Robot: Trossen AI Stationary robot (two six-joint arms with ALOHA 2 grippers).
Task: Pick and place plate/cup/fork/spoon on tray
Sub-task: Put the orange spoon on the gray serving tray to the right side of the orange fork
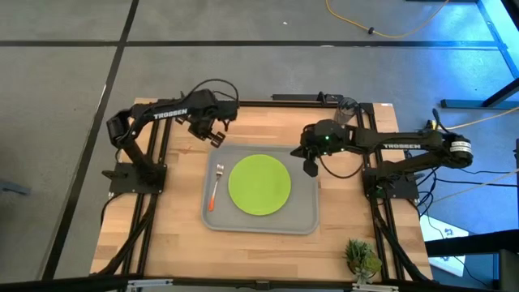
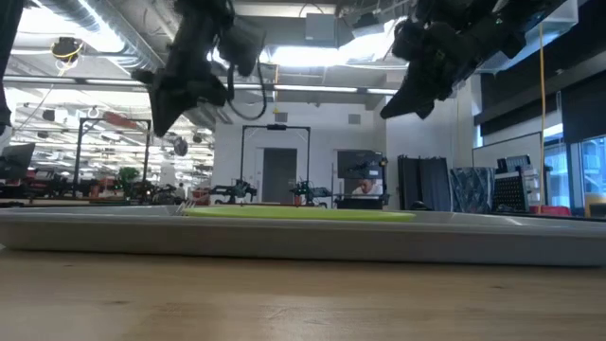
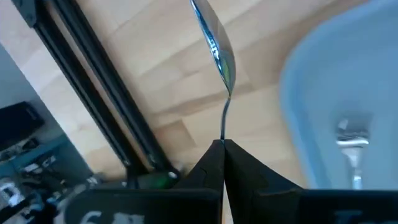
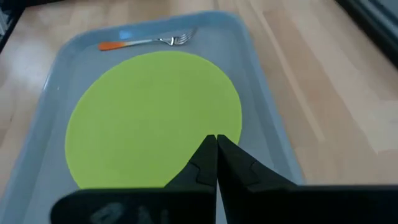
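The lime-green plate lies flat in the middle of the light-grey tray. The fork lies on the tray's left part, tines toward the far edge; it also shows in the right wrist view. My left gripper hovers above the tray's far left corner, shut on the spoon. My right gripper is shut and empty above the tray's far right edge, beside the plate. The dark see-through cup stands on the table at the far right, behind the right arm. My left gripper pinches the spoon's thin stem between its two fingers, just behind the bowl. The handle is hidden between the fingers. The silver bowl sticks out ahead of the fingertips. The spoon is lifted clear of table and tray, as the low view shows.
A small green plant stands at the table's near right corner. Black arm frames run along both sides of the table. Bare wood lies in front of the tray.
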